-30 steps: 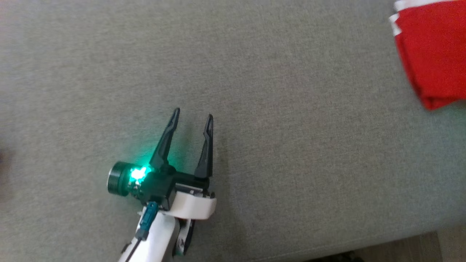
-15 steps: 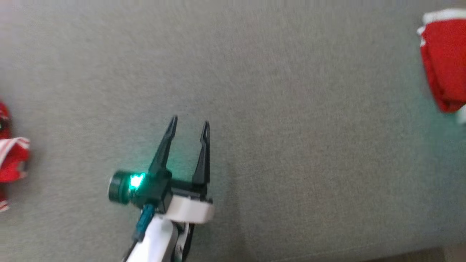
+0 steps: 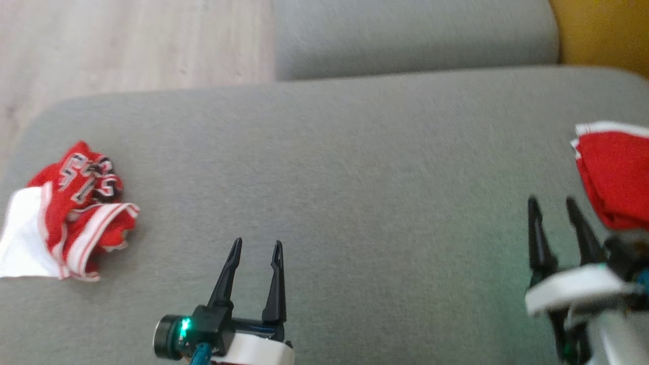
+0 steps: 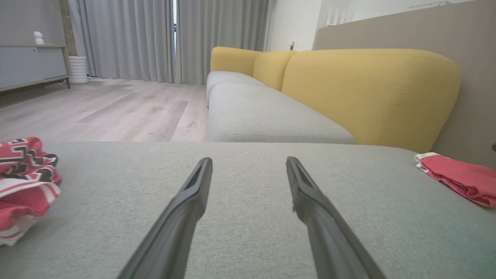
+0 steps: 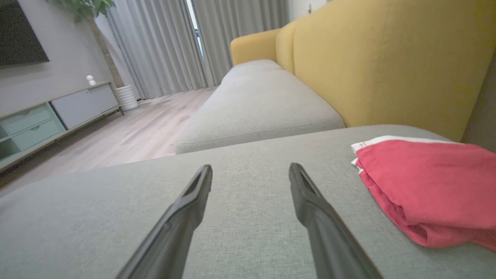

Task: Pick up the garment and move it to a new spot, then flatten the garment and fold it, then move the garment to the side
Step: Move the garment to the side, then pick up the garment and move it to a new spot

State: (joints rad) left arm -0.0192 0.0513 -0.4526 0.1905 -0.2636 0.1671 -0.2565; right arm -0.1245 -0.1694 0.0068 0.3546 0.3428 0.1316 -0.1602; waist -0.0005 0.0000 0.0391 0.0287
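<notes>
Head view places the crumpled red jersey at nine o'clock on the grey cushion, apart from my left gripper and right gripper, both spread and empty; I judge it soft, light and prone to bunching, best pinched at a raised striped hem.

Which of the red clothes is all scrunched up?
The red jersey on the left, the one with black-and-white numbers showing, lies in a crumpled heap. The other red garment, on the right, is folded flat.
</notes>
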